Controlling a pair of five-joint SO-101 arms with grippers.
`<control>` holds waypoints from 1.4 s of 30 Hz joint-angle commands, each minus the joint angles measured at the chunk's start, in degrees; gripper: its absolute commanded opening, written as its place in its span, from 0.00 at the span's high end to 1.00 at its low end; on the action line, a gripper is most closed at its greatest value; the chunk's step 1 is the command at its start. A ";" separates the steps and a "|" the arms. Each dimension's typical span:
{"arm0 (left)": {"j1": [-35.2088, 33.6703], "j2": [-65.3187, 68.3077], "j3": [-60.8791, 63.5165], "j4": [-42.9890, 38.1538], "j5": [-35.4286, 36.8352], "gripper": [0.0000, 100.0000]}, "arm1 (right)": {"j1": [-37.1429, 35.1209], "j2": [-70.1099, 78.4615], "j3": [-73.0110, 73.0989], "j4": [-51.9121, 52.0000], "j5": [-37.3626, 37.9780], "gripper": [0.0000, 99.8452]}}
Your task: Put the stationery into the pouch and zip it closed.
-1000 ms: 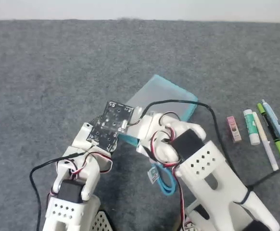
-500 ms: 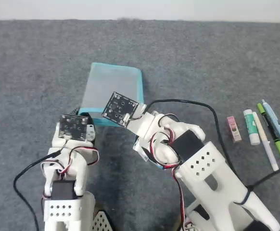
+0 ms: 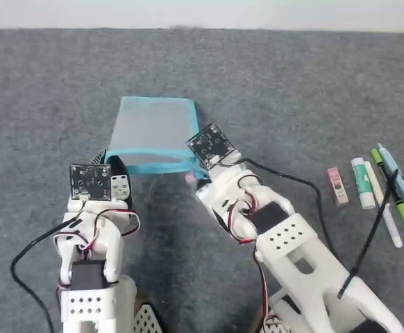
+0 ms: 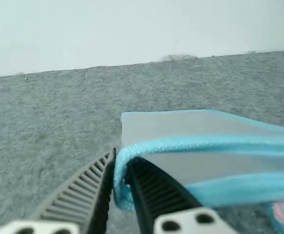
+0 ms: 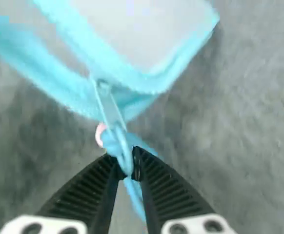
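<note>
A translucent pouch (image 3: pixel 153 132) with teal trim lies on the grey carpet, its zip edge held up toward the arms. My left gripper (image 4: pixel 120 181) is shut on the pouch's (image 4: pixel 205 141) near left corner; in the high view it sits at that corner (image 3: pixel 115 165). My right gripper (image 5: pixel 126 165) is shut on the blue cord of the zipper pull (image 5: pixel 109 105) at the pouch's (image 5: pixel 142 34) near right corner (image 3: pixel 196 173). The stationery lies at the far right: a pink eraser (image 3: pixel 337 185), a glue stick (image 3: pixel 361 182), a white pen (image 3: pixel 384 205), a green pen (image 3: pixel 394 191) and a blue pen (image 3: pixel 403 182).
Grey carpet (image 3: pixel 271 83) covers the table up to a pale wall at the back. A black cable (image 3: pixel 372 229) from the right arm crosses over the pens. Open carpet lies between the pouch and the stationery.
The pouch swung left from a tilted spot at mid-right and now lies square. The left arm moved left with its corner. The right gripper came down a little.
</note>
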 commanded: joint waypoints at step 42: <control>4.84 -0.79 -13.05 14.42 -1.41 0.99 | 0.13 -11.74 5.01 0.48 44.92 0.92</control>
